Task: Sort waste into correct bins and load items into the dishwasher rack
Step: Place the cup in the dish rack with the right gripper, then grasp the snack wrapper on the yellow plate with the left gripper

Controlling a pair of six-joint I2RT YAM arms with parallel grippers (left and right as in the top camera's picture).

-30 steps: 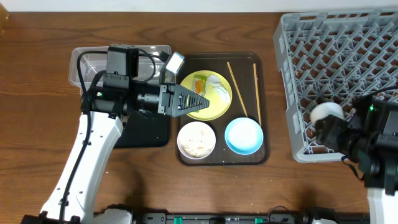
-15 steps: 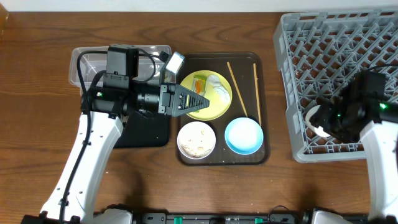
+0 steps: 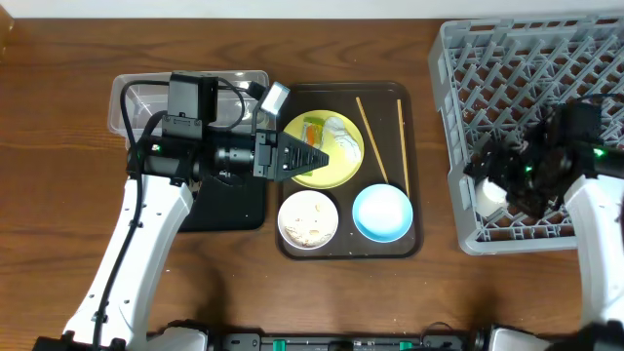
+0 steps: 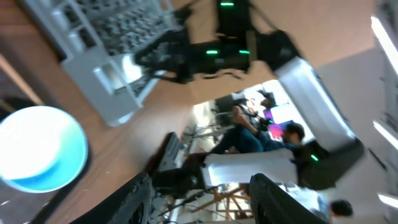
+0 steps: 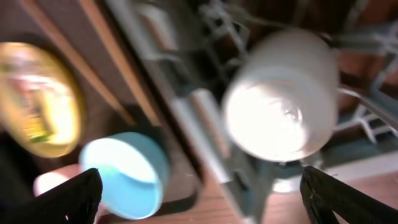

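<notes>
The pale yellow plate (image 3: 336, 168) sits on the brown tray with the green-yellow-orange wrapper (image 3: 313, 131) and the white scrap (image 3: 340, 133) on it. My left gripper (image 3: 317, 156) is open and empty, level over the plate's left half; its fingers (image 4: 199, 202) frame nothing. The white bowl (image 3: 308, 218) holds rice grains. The blue bowl (image 3: 382, 213) is empty and also shows in the right wrist view (image 5: 127, 174). Two chopsticks (image 3: 371, 139) lie on the tray. My right gripper (image 3: 492, 177) is open at the grey rack's (image 3: 546, 88) front left, by a white cup (image 5: 283, 102).
The clear tub (image 3: 136, 97) stands at the back left, partly under my left arm. The black tray (image 3: 234, 207) lies in front of it. The dark brown serving tray (image 3: 414, 166) carries the dishes. The rack fills the right side of the table.
My right arm has come down at the rack's front left, and its gripper has opened, leaving the white cup in the rack. The left arm has barely moved.
</notes>
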